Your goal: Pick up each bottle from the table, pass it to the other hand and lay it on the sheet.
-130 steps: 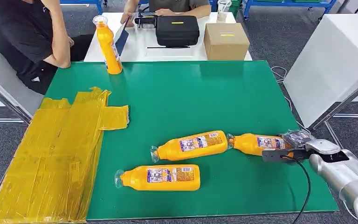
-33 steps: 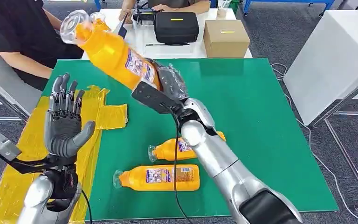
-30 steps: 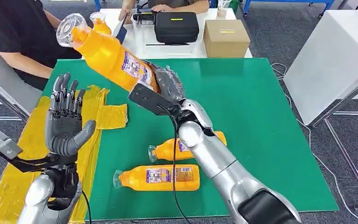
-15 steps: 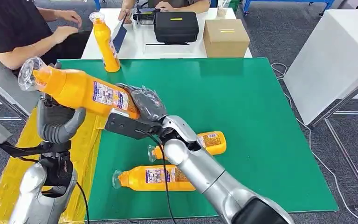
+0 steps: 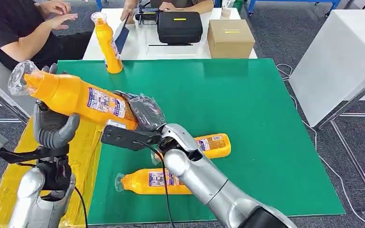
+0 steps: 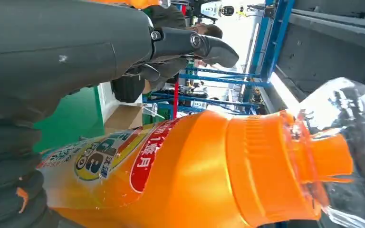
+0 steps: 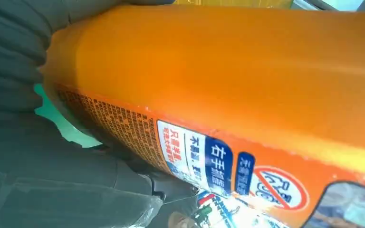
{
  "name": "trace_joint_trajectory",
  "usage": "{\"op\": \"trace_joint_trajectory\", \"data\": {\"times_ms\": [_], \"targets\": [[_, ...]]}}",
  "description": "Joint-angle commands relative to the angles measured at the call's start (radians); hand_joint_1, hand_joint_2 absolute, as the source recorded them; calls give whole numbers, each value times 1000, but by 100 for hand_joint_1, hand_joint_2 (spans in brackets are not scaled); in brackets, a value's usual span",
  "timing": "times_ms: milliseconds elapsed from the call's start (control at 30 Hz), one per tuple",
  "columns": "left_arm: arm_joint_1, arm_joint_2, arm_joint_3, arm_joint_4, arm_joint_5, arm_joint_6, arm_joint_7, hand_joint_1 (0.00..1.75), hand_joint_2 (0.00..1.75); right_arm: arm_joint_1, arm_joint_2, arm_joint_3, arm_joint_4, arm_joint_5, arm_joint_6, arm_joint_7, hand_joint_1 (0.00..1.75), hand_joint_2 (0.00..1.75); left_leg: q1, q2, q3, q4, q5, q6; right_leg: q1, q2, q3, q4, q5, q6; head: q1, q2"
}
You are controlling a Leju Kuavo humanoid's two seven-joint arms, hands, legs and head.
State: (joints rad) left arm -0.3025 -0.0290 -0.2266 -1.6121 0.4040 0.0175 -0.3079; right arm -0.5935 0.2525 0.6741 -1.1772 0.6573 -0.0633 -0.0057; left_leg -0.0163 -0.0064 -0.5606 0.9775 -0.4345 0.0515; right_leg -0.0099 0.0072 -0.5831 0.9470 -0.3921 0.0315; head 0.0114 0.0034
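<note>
The held orange bottle (image 5: 76, 97) looks like glossy smooth plastic, with a clear plastic cap (image 5: 19, 76) and a printed label (image 5: 105, 102); the right hand (image 5: 145, 111) wears a shiny crinkled film; the arms are brushed silver metal; the green table mat (image 5: 228, 95) is matt; the yellow sheet (image 5: 83, 156) is glossy, taped and wrinkled; the box (image 5: 230, 39) is plain cardboard.

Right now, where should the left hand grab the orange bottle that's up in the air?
Probably around the bare upper body of the held bottle, between cap and label. The left hand sits just beneath there; the right hand already grips the base end, so come from below.
</note>
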Motion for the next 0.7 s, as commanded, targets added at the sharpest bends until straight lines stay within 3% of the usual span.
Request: {"op": "trace_joint_trajectory", "data": {"times_ms": [33,233,467,700], "targets": [[-23,-25,34,36,-26,-3,24,0,175,-22,-16,87,-7,11,16,-3,175,175,1,0,3,1,-2,-4,1,-1,3,0,-2,-1,0,0],[-11,-30,36,26,-36,-10,31,0,175,-30,-14,78,0,15,18,-2,175,175,2,0,3,1,-2,-4,1,-1,3,0,-2,-1,0,0],[31,-39,-12,-18,-9,-56,63,0,175,-115,31,73,89,87,58,38,175,175,1,3,2,2,-3,-4,1,2,2,2,-2,-1,0,0],[18,-20,-45,-25,-2,-44,64,0,175,-86,57,159,144,141,70,34,175,175,1,1,3,0,-2,-4,1,0,3,0,-1,-1,0,0]]}}
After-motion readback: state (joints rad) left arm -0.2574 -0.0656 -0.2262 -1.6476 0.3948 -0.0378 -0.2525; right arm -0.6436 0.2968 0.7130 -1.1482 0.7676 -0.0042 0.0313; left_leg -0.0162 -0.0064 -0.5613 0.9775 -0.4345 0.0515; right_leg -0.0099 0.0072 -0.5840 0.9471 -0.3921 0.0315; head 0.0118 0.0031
